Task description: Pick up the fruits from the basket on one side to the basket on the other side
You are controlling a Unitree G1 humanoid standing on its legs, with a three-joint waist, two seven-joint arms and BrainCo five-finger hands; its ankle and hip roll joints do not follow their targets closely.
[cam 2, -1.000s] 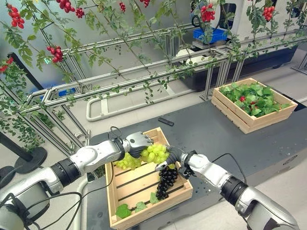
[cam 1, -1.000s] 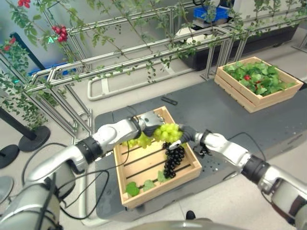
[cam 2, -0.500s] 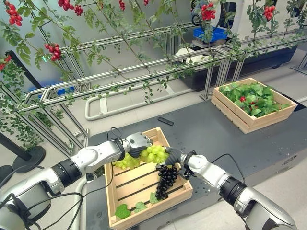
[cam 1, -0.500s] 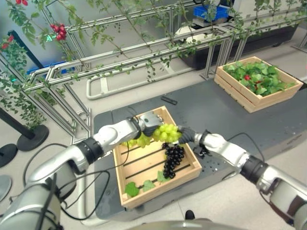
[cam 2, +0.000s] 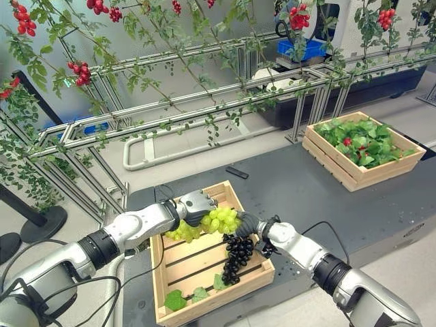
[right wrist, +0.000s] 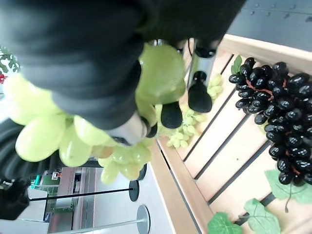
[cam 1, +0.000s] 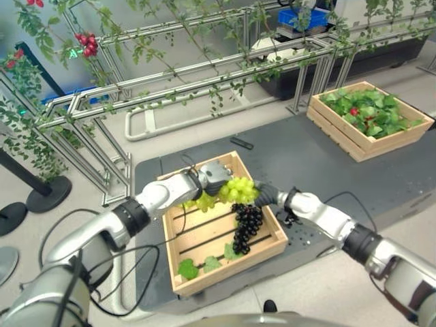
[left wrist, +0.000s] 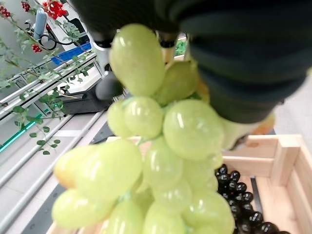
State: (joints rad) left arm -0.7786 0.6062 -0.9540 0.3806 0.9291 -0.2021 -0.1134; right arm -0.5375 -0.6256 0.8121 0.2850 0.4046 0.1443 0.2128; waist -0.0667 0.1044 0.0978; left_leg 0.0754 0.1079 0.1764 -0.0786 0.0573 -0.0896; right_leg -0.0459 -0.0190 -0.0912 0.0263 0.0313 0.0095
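Little has moved over the last second: both hands stay together at the green grape bunch (cam 1: 238,190) above the near wooden crate (cam 1: 178,263), and the bunch sits about as high against the crate's far rim as before. The left hand (cam 1: 212,175) lies over the top of the bunch from the left side with its fingers curled down onto the grapes. The right hand (cam 2: 248,223) meets the bunch from the other side; its dark cover blocks most of its fingers, so I cannot tell whether they grip or only touch, though two dark fingertips (right wrist: 200,96) show beside the grapes in the right wrist view. A black grape bunch (cam 2: 236,256) lies below the green one on the crate's slats. A second, smaller cluster of green grapes (cam 1: 196,202) lies under the left wrist, partly covered. Green leaves (cam 1: 197,266) lie in the crate's near corner.

The crate rests on a dark grey platform (cam 1: 306,157). Well apart, at its far right, a second wooden crate (cam 1: 368,145) holds leafy greens with a red fruit among them. Behind runs a metal trellis (cam 1: 204,68) strung with vines and red berry clusters (cam 2: 79,73), over a pale floor.
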